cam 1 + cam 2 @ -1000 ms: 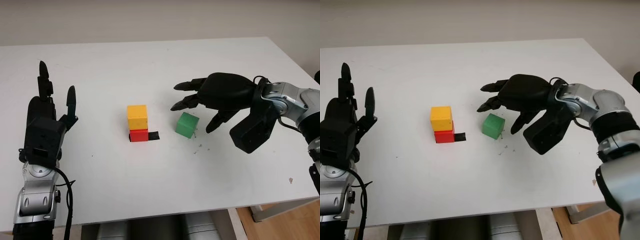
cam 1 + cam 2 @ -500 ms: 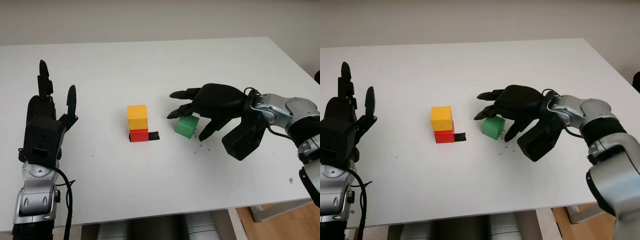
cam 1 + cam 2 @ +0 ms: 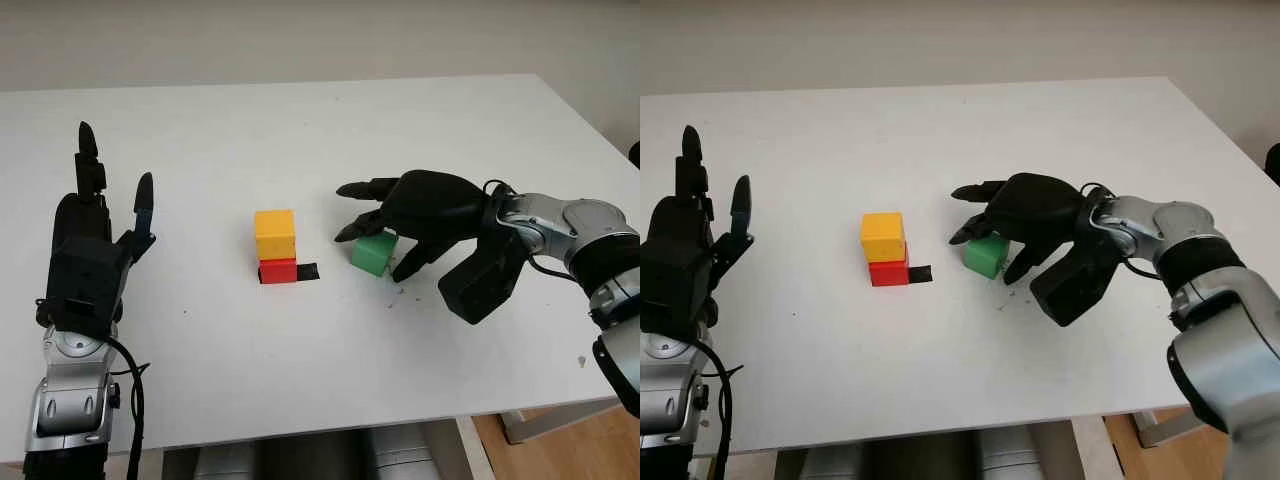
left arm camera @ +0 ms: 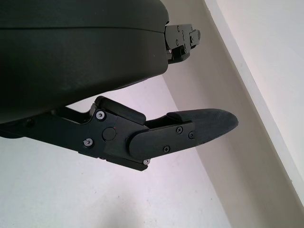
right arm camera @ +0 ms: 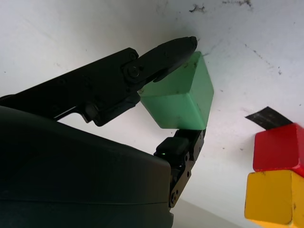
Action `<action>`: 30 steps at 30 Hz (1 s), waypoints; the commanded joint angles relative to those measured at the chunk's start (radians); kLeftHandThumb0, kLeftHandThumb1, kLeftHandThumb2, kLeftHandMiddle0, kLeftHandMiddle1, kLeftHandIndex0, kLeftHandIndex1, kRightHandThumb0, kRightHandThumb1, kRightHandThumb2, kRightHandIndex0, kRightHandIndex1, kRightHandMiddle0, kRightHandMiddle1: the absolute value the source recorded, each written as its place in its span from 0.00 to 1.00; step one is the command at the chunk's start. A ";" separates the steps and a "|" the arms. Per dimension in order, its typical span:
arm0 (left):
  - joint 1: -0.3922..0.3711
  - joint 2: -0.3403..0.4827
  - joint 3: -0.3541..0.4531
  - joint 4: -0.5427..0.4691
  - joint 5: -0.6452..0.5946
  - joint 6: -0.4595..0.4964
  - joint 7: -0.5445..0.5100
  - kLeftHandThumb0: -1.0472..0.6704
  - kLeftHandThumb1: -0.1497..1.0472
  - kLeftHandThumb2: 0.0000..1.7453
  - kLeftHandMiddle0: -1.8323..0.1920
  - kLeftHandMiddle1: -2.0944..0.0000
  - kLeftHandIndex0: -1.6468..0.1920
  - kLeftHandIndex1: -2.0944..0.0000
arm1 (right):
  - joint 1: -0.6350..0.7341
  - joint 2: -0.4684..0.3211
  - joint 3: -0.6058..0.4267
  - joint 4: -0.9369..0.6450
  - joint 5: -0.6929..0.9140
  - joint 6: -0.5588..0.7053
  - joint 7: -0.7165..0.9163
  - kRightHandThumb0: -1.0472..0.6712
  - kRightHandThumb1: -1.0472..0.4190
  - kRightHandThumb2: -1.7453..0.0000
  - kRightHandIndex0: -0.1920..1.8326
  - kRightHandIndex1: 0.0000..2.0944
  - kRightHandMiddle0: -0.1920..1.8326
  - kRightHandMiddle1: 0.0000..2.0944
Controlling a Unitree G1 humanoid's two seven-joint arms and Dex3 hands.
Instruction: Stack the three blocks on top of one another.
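The right hand point(image 3: 385, 222) closes around the green block point(image 3: 373, 253), fingers on both its sides. Between it and the stack — yellow block point(image 3: 275, 235) on red block point(image 3: 278, 271) — lies a narrow open strip with flat black tape point(image 3: 307, 271). The left hand point(image 3: 95, 235) stands open, well apart — bare white table point(image 3: 300, 370) between.

I am working in what looks like a robotics lab or test room: a plain white table point(image 3: 300, 130) is standing against a bare, pale wall point(image 3: 300, 40), carrying a black tape mark point(image 3: 306, 271) and 3 coloured test cubes, with wood-toned flooring point(image 3: 570, 440) showing past its near corner.
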 commanded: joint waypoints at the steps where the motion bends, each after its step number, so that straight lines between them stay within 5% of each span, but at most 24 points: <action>1: 0.005 0.000 -0.005 -0.019 -0.001 0.002 -0.005 0.21 1.00 0.35 1.00 0.98 0.97 0.97 | -0.008 0.000 0.007 0.018 -0.007 -0.001 -0.020 0.33 0.12 0.97 0.21 0.03 0.44 0.17; 3: 0.006 0.000 -0.005 -0.016 -0.001 0.000 -0.006 0.21 1.00 0.35 1.00 0.98 0.97 0.97 | -0.012 -0.001 0.014 0.025 -0.015 -0.006 -0.043 0.35 0.10 0.97 0.22 0.03 0.36 0.38; 7: 0.008 0.003 -0.005 -0.014 0.002 -0.003 -0.008 0.21 1.00 0.36 0.99 0.97 0.96 0.97 | -0.023 -0.006 0.038 0.026 -0.059 0.005 -0.102 0.37 0.08 0.97 0.25 0.03 0.33 0.58; 22: 0.015 0.003 -0.004 -0.018 0.001 0.002 -0.013 0.21 1.00 0.34 0.99 0.97 0.96 0.97 | -0.035 -0.009 0.067 0.040 -0.104 0.038 -0.180 0.37 0.09 0.97 0.29 0.04 0.33 0.64; 30: 0.016 0.001 -0.005 -0.011 0.004 -0.004 -0.010 0.22 1.00 0.34 0.98 0.97 0.95 0.97 | 0.008 0.038 -0.088 0.084 0.175 0.036 0.006 0.36 0.09 0.97 0.28 0.03 0.32 0.66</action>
